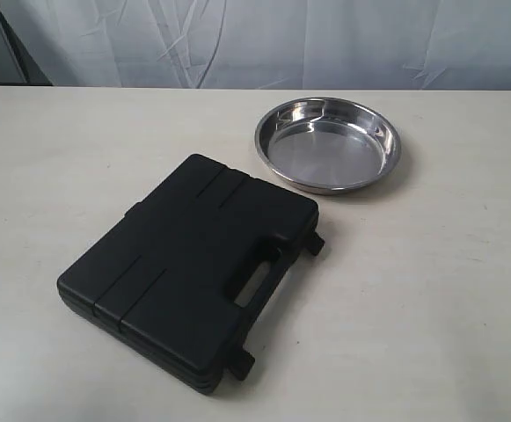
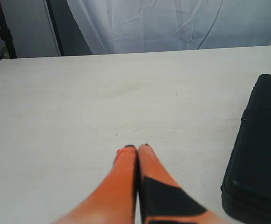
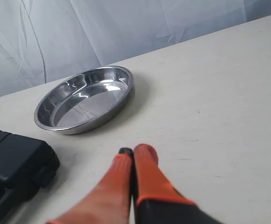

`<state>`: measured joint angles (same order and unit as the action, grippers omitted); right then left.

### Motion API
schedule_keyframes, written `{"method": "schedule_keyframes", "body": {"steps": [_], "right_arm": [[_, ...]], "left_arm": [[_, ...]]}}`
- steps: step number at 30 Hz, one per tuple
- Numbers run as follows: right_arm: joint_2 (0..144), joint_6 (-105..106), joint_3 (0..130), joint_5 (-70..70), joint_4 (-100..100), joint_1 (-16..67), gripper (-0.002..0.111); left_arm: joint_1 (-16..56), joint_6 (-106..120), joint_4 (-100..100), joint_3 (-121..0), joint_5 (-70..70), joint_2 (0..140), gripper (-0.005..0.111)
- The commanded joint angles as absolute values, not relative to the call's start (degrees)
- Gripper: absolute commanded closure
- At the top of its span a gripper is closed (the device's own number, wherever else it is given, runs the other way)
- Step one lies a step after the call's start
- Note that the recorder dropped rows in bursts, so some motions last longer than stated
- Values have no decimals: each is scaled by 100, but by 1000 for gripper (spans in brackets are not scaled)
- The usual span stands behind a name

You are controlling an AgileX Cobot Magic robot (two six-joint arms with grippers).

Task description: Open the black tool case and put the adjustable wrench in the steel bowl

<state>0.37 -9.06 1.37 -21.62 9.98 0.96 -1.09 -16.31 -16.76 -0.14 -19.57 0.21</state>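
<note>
The black tool case (image 1: 189, 268) lies closed on the pale table, handle and two latches toward the near right. Behind it to the right sits the steel bowl (image 1: 328, 144), with nothing in it. No adjustable wrench shows in any view. Neither arm appears in the exterior view. My left gripper (image 2: 137, 148) is shut, orange fingers pressed together over bare table, with the case's edge (image 2: 261, 154) off to one side. My right gripper (image 3: 134, 151) is shut too, hovering over the table short of the bowl (image 3: 85, 98), a case corner (image 3: 14, 168) beside it.
A white curtain (image 1: 264, 40) hangs behind the table's far edge. A dark stand (image 2: 2, 28) rises past the table's corner in the left wrist view. Bare tabletop (image 1: 440, 299) stretches right of the case.
</note>
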Motion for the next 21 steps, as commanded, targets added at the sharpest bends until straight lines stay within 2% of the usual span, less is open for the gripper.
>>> {"method": "schedule_keyframes", "body": {"steps": [1, 15, 17, 21], "right_arm": [[0, -895, 114, -2072, 996, 69, 108], [0, -883, 114, -2001, 920, 69, 108], [0, -883, 114, -1654, 979, 69, 108], [0, -900, 114, -335, 2795, 69, 108]], "left_arm": [[-99, -1637, -1681, 0, -1935, 0, 107], [-99, -1637, -1681, 0, -1924, 0, 107], [-99, -1637, -1681, 0, -1924, 0, 107], [-99, -1637, -1681, 0, -1924, 0, 107]]}}
